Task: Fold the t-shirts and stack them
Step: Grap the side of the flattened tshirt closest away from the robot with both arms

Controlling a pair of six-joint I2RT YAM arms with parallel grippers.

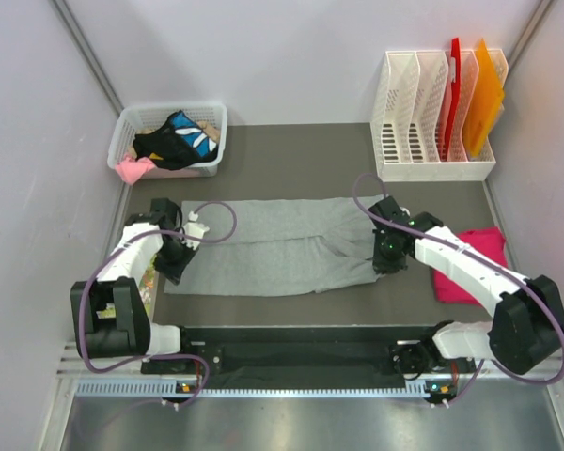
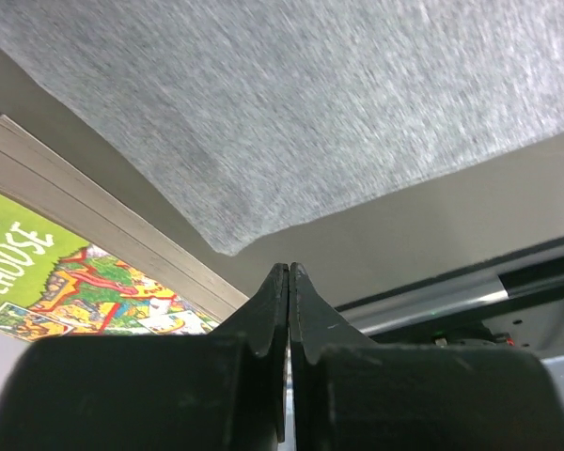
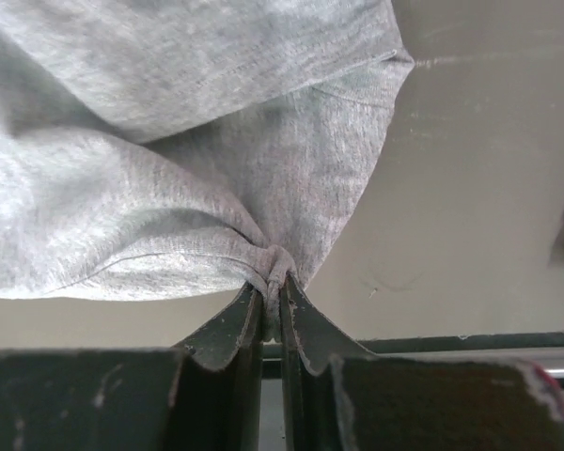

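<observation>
The heather-grey t-shirt point(image 1: 282, 246) lies spread on the table point(image 1: 301, 150). The right fingers point(image 3: 233, 329) pinch its bunched edge, but the left fingers point(image 2: 263, 315) are closed on nothing, just short of the corner. Lifting now would likely raise one side only and skew the fold.

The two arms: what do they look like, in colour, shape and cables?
Both look alike. The left arm and the right arm have white shells between bulky black joints, with a thin purple cable looping along each. The left gripper and the right gripper have black wedge fingers tapering to the tip; the right ones show pale scuffs.
</observation>
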